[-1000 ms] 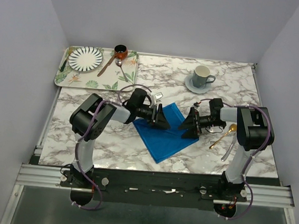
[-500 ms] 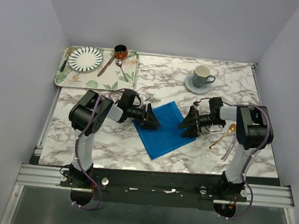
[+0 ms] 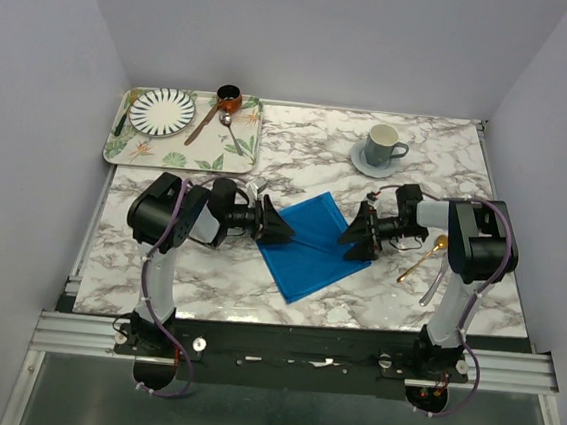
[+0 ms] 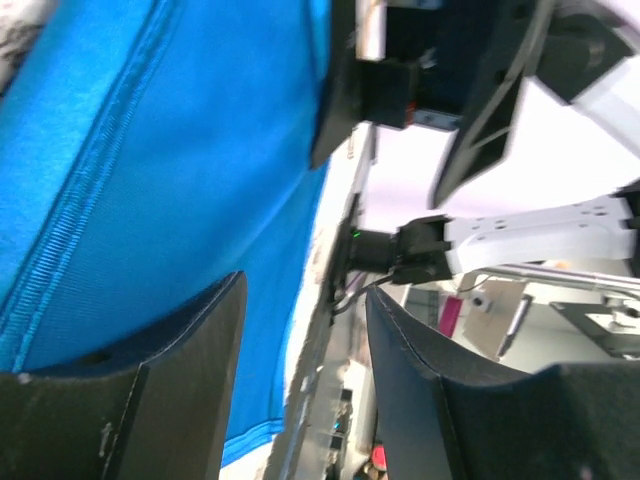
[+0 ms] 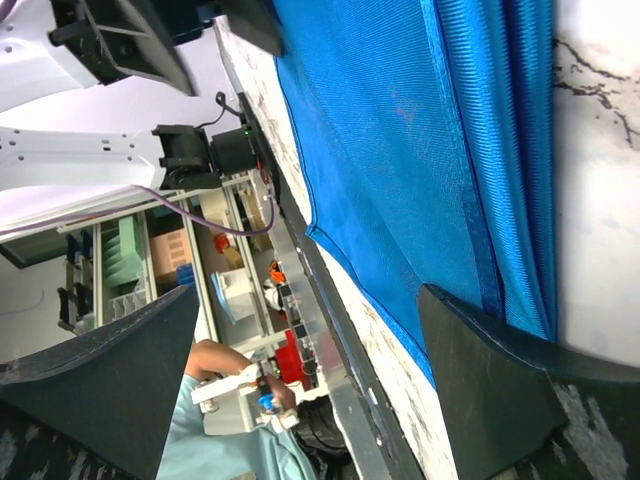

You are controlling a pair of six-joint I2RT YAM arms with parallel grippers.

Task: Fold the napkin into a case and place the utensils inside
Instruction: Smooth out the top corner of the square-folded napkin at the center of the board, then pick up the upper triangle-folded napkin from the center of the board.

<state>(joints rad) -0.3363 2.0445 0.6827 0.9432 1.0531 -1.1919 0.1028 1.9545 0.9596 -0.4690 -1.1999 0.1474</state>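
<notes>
The blue napkin [image 3: 311,243] lies flat on the marble table as a tilted square, with a folded band along its right edge [image 5: 500,150]. My left gripper [image 3: 280,230] is open at the napkin's left edge, and one finger [image 4: 170,380] lies over the cloth [image 4: 170,170]. My right gripper [image 3: 354,235] is open at the napkin's right edge, with one finger [image 5: 495,390] on the band. The gold spoon [image 3: 422,258] lies on the table in front of the right gripper's wrist. The silver utensil lies beside the gold spoon. Neither gripper holds anything.
A leaf-patterned tray [image 3: 244,149] at the back left holds a striped plate [image 3: 162,110], a silver spoon [image 3: 208,120] and a small brown pot [image 3: 229,96]. A grey cup on a saucer [image 3: 380,147] stands at the back right.
My left gripper has drawn back leftward from over the napkin to its left edge. The napkin has barely changed. The right gripper has barely moved.
</notes>
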